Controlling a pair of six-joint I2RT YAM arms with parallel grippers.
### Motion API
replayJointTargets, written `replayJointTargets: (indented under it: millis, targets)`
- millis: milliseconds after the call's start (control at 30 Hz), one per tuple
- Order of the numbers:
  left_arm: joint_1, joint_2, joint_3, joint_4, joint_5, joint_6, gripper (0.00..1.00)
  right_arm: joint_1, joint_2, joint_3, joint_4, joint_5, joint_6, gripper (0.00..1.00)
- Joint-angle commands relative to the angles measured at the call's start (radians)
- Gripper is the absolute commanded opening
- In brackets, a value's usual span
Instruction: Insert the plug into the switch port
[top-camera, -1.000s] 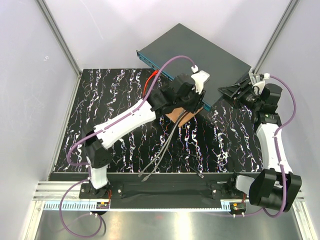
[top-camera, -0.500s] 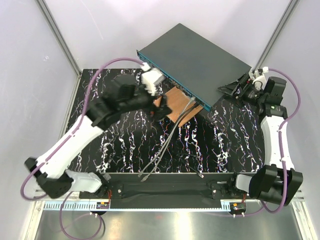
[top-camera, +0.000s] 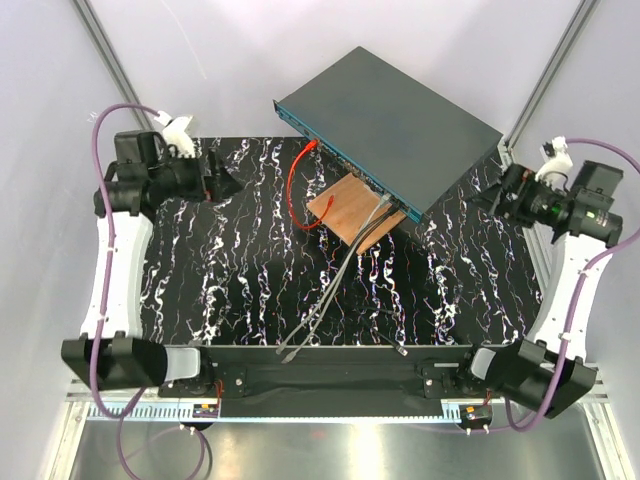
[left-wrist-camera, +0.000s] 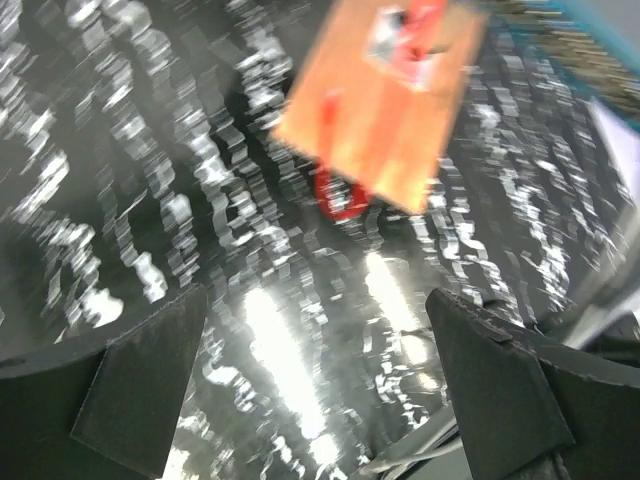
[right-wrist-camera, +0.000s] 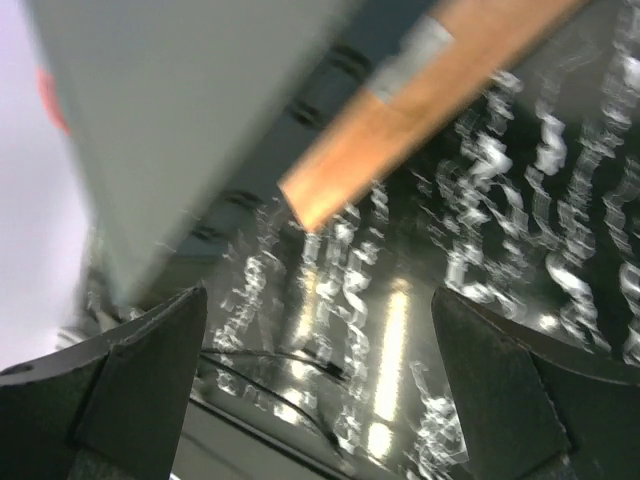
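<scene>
The switch (top-camera: 385, 120) is a flat dark grey box at the back, set at an angle, with its blue-teal socket face (top-camera: 345, 160) turned toward the mat. Two grey cables (top-camera: 345, 270) run from that face toward me. Their loose plug ends (top-camera: 288, 354) lie at the mat's near edge. A red cable (top-camera: 295, 190) loops off the face's left part. My left gripper (top-camera: 215, 175) is open and empty at the far left. My right gripper (top-camera: 497, 190) is open and empty by the switch's right corner. Both wrist views are blurred, with bare mat between the fingers (left-wrist-camera: 140, 390) (right-wrist-camera: 510, 390).
A copper-brown plate (top-camera: 352, 208) lies against the switch's face, under the grey cables; it also shows as the orange plate (left-wrist-camera: 385, 95) (right-wrist-camera: 420, 110) in both wrist views. The black marbled mat (top-camera: 230, 270) ends at a rail (top-camera: 330, 365) in front. White walls close in on the sides.
Both arms have pulled away from the switch, the left swinging out to the far left and the right back to the right edge. Both grippers have opened.
</scene>
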Motion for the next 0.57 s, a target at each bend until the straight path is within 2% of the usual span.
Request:
replayJointTargets:
  millis: [0,100,233,333,533]
  targets:
    - [0.095,0.06,0.004,-0.066,0.062,0.059,0.99,-0.089,0.037,0.027,-0.221,0.001,-0.306,1.0]
    - [0.117,0.089,-0.049,-0.064,-0.062,0.159,0.99,-0.133,0.108,0.013,-0.285,0.046,-0.406,1.0]
    - [0.126,0.091,-0.16,-0.021,-0.154,0.211,0.99,-0.133,0.183,-0.044,-0.224,0.136,-0.448,1.0]
    - [0.126,0.062,-0.273,0.02,-0.17,0.228,0.99,-0.133,0.23,-0.095,-0.178,0.179,-0.456,1.0]
    - [0.128,-0.006,-0.403,0.066,-0.217,0.251,0.99,-0.124,0.241,-0.18,-0.124,0.221,-0.468,1.0]
